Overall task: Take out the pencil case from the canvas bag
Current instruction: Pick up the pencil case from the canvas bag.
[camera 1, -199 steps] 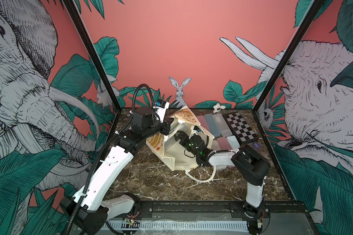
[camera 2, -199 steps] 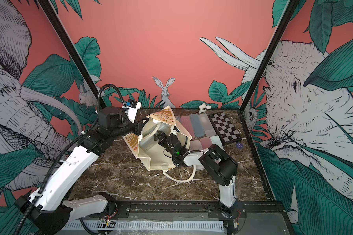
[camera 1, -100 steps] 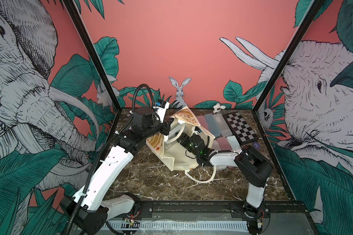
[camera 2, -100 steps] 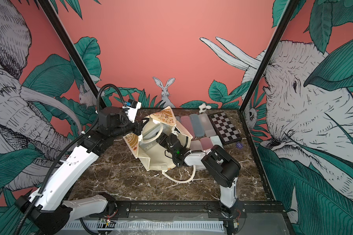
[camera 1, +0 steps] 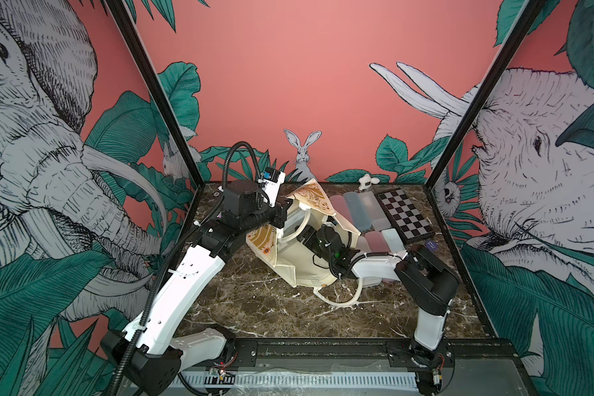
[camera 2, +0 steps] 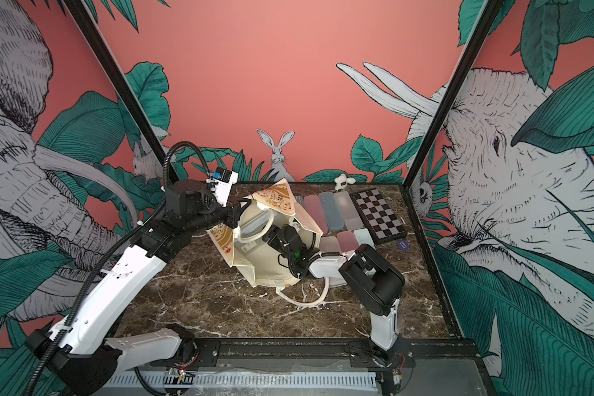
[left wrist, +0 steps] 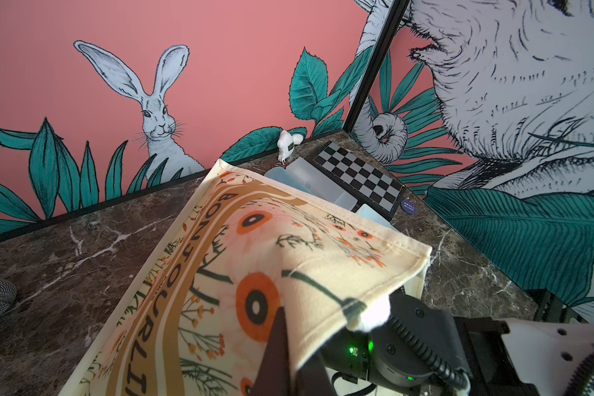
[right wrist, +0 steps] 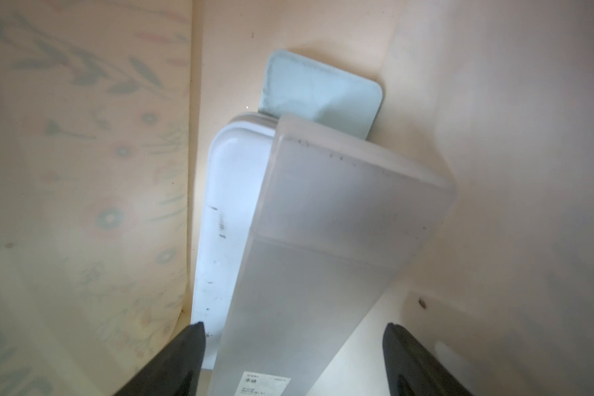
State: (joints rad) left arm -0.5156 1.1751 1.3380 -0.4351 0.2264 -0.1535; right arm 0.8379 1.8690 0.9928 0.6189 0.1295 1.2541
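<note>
The cream floral canvas bag [camera 1: 299, 271] [camera 2: 254, 264] lies on its side mid-table, its mouth lifted open. My left gripper [camera 1: 283, 214] [left wrist: 295, 339] is shut on the bag's upper rim [left wrist: 254, 247] and holds it up. My right gripper [camera 1: 302, 236] [camera 2: 271, 236] [right wrist: 294, 327] reaches inside the bag, open. A long frosted grey pencil case [right wrist: 323, 240] lies between its spread fingers, untouched. In the right wrist view a white case [right wrist: 230, 205] sits beside it and a pale blue-green one [right wrist: 319, 92] behind.
More pencil cases [camera 1: 357, 209] lie in a row at the back right, others [camera 1: 374, 240] by the right arm. A checkerboard [camera 1: 405, 214], a purple chip [camera 1: 431, 244] and a white toy [camera 1: 366, 181] are nearby. A bag handle [camera 1: 340, 298] loops over the marble in front.
The right gripper has edged slightly back to the right inside the bag. The left arm and the bag's rim have stayed put.
</note>
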